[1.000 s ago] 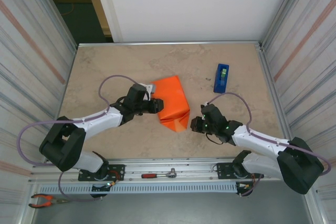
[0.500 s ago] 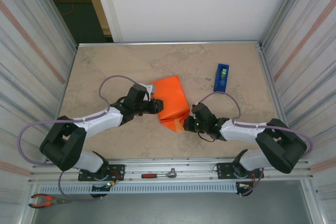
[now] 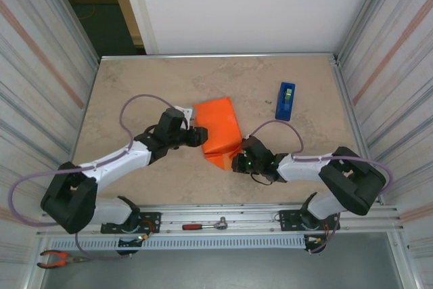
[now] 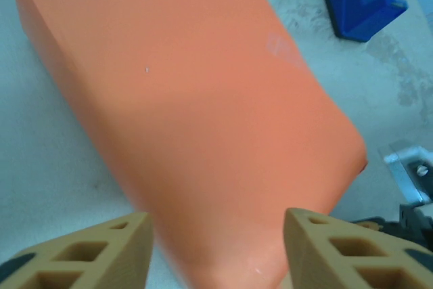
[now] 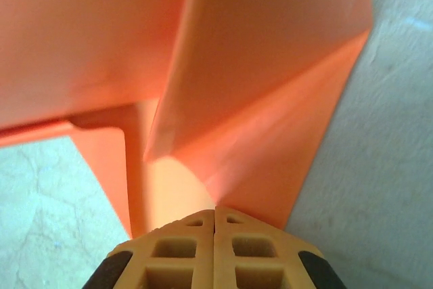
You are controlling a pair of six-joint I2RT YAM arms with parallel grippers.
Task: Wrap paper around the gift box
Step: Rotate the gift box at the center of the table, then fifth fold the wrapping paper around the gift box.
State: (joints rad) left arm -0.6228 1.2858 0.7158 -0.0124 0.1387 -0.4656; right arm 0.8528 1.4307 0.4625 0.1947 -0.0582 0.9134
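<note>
gift box (image 3: 218, 123): sat pretty much in the middle of the surface (image 3: 135, 86), lying flat and covered all over in orange. The top face looked smooth and tight in the left wrist view.
paper (image 3: 227, 155): was wrapped snug over the box, except for one loose flap. That flap ran out from the end nearer the arms and tapered to a point, low over the surface.
left fingers (image 3: 197, 136): were raised up at the box's left side. They stood apart, one on each side of the box's near corner in the wrist view, and weren't squeezing anything as far as I could see. Couldn't tell if either one was actually touching the wrap.
right fingers (image 5: 215, 238): were pressed fully together, with the tips right at the pointed end of the loose flap. The folded paper rose up ahead of them like a little tent. Whether a sliver of it was caught between them, honestly couldn't tell.
tape dispenser (image 3: 285, 101): blue, stood upright to the right of the box and a bit farther back, well apart from both sets of fingers.
extras: a red-handled tool (image 3: 193, 226) lay on the rail (image 3: 257, 214) in front of the arm bases, and red-handled pliers (image 3: 57, 258) lay at the near left corner.
</note>
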